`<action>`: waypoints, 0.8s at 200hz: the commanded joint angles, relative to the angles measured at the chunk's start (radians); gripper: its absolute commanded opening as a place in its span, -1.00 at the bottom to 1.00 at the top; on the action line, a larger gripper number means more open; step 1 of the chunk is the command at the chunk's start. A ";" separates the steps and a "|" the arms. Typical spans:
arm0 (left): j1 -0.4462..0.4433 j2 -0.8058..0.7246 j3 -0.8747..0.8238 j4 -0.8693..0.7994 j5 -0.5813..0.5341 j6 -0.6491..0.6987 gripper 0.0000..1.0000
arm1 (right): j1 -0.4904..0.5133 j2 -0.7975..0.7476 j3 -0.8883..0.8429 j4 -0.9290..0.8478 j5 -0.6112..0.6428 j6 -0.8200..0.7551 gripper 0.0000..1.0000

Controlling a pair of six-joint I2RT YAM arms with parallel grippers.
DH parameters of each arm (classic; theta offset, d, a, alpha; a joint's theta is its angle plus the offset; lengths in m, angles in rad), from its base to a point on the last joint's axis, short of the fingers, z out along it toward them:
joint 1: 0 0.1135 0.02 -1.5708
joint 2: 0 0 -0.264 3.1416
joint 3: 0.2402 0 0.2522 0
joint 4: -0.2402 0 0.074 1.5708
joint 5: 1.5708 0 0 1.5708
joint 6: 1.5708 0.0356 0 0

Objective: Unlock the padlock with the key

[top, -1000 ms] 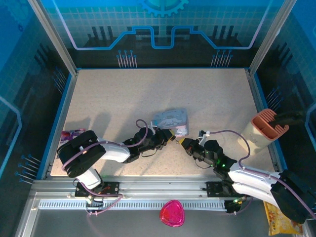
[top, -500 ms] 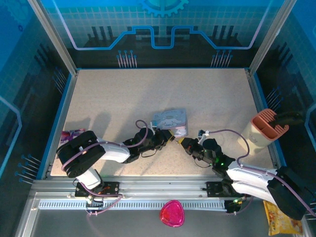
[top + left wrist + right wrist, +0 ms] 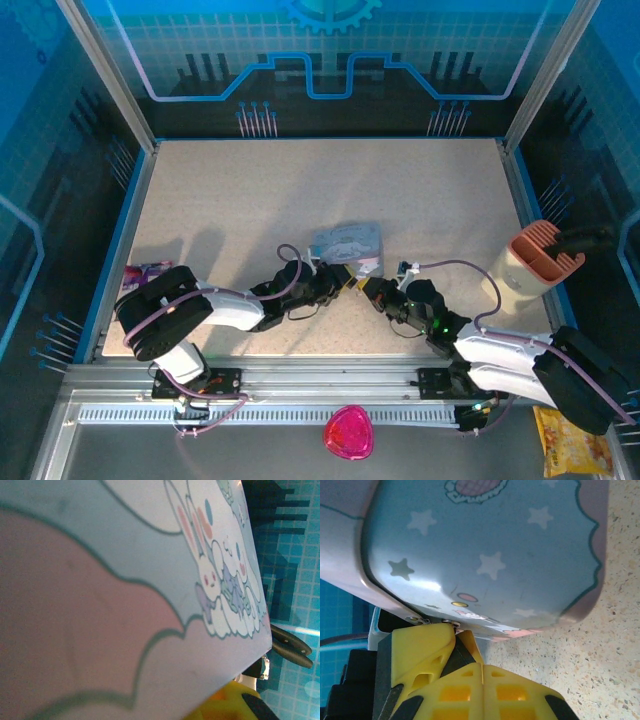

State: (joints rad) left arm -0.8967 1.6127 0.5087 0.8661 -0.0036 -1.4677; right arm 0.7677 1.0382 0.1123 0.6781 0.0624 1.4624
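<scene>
The right hand [image 3: 481, 672] sits just on the near side of the tin [image 3: 347, 243], its fingers pressed together with no gap; whether the key lies between them cannot be told. The left hand [image 3: 344, 280] meets it tip to tip at the tin's near edge, and its fingers are slightly apart. A silvery bit [image 3: 452, 624] shows there, too small to call padlock or key. The tin lies on the table [image 3: 250, 190].

Overhead view looks down; wrist views (very close) share the tin [image 3: 346, 243].
</scene>
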 commanded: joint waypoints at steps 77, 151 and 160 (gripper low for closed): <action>-0.017 -0.064 0.060 -0.058 0.072 0.045 -1.00 | 0.015 -0.121 0.052 -0.183 0.032 -0.120 -0.49; 0.062 -0.155 0.075 -0.417 0.001 0.171 -1.00 | 0.021 -0.345 0.179 -0.696 0.147 -0.717 0.02; 0.067 -0.163 0.070 -0.433 0.001 0.171 -1.00 | 0.045 -0.340 0.183 -0.688 0.152 -0.801 0.02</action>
State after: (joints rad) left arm -0.8513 1.4975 0.5549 0.5114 0.0212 -1.3418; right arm 0.7753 0.6994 0.2798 0.0914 0.1703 0.9569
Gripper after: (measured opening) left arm 0.147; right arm 0.508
